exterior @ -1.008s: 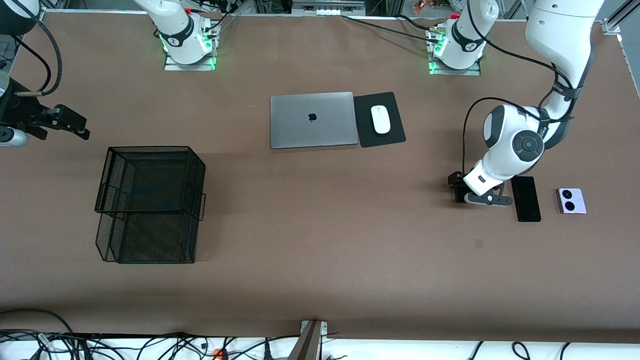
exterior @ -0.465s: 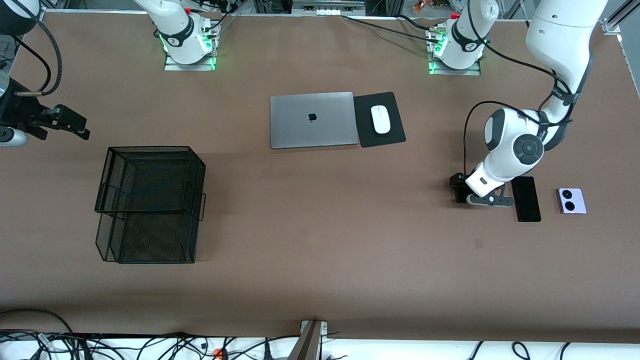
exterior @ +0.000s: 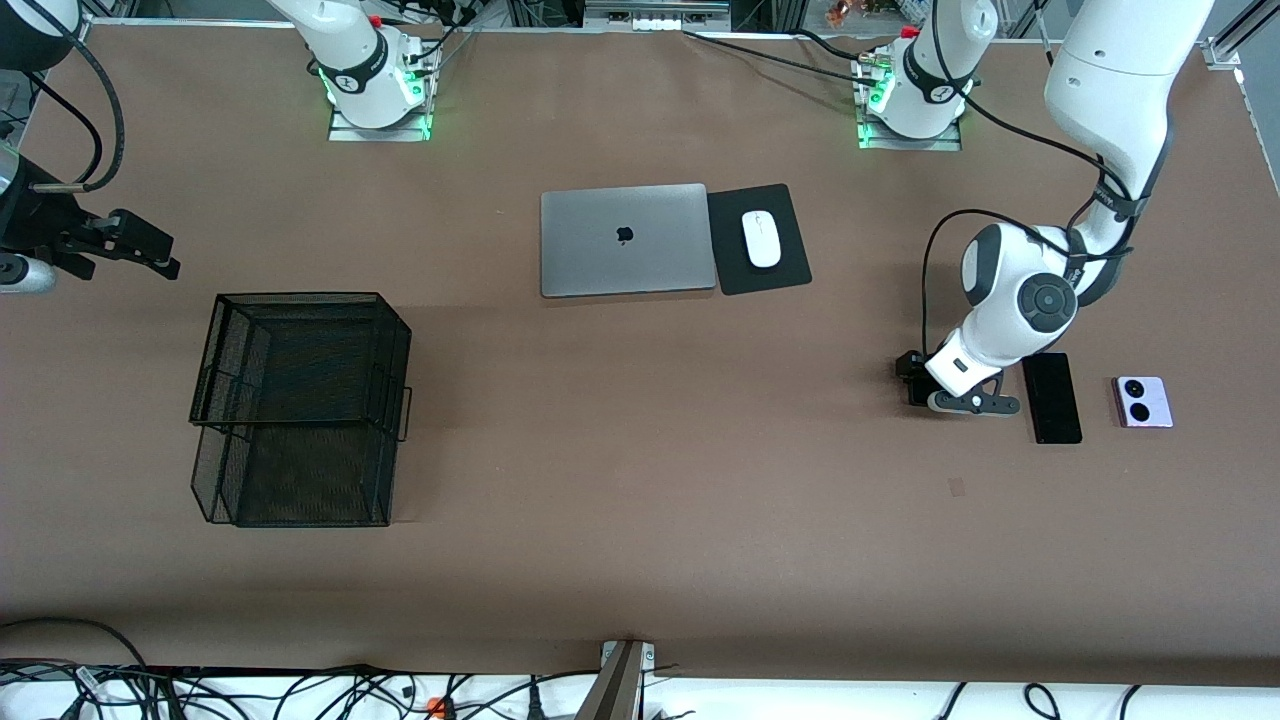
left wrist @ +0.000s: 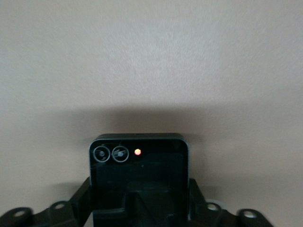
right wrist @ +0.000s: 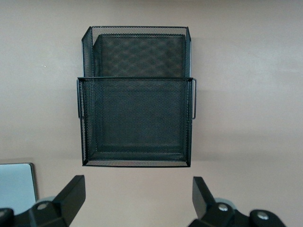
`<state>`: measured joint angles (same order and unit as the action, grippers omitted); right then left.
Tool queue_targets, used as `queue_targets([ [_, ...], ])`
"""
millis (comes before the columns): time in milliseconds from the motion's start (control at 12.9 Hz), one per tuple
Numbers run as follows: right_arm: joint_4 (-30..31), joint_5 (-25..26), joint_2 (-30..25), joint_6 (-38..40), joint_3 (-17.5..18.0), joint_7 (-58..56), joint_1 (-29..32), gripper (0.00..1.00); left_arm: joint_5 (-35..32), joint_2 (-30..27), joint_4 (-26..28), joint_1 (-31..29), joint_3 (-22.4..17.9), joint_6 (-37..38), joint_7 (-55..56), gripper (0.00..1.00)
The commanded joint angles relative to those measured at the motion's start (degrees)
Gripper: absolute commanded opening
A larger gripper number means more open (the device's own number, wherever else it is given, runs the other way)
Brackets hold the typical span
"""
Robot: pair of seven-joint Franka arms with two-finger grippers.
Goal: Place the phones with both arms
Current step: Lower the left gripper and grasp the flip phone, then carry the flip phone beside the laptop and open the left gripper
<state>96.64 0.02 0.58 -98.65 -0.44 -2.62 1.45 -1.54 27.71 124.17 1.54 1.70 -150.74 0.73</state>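
Observation:
A small squarish black phone lies flat on the brown table, and my left gripper is starting to close around it, one finger at each side. In the front view my left gripper is low on the table and its hand covers that phone. Beside it, toward the left arm's end, lie a long slim black phone and a pale lilac phone with two black circles. My right gripper waits open and holds nothing, up near the right arm's end, with the mesh basket in its view.
A black wire-mesh basket stands toward the right arm's end. A shut silver laptop sits mid-table near the bases, with a white mouse on a black pad beside it.
The left arm's upper joints have shifted slightly toward the right arm's end while its hand stayed low at the small phone. The right arm has not moved.

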Motion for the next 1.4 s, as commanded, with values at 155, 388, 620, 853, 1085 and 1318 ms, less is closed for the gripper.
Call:
queue_targets([
  [155,-0.13,0.51,0.04,0.13,0.44,-0.72,0.48,1.0,-0.22,-2.47,-1.56,0.04,-0.03,1.4,0.41,0.31],
  [388,-0.13,0.51,0.04,0.21,0.44,-0.72,0.48,1.0,-0.22,-3.19,-16.54,2.4,0.32,23.83,0.76,0.32],
  [620,-0.13,0.51,0.04,0.13,0.44,-0.72,0.48,1.0,0.66,-2.14,-30.27,9.16,0.41,35.94,1.29,0.34],
  [853,-0.13,0.51,0.04,0.04,0.44,-0.72,0.48,1.0,0.66,3.2,-39.32,20.66,0.41,35.95,7.94,0.43],
  [1085,-0.13,0.51,0.04,0.13,0.44,-0.81,0.48,1.0,0.75,11.72,-46.98,28.14,0.41,35.25,18.94,0.4],
  [1318,-0.13,0.51,0.04,0.13,0.44,-0.81,0.48,1.0,1.01,18.06,-50.44,34.56,0.41,33.24,26.75,0.41],
])
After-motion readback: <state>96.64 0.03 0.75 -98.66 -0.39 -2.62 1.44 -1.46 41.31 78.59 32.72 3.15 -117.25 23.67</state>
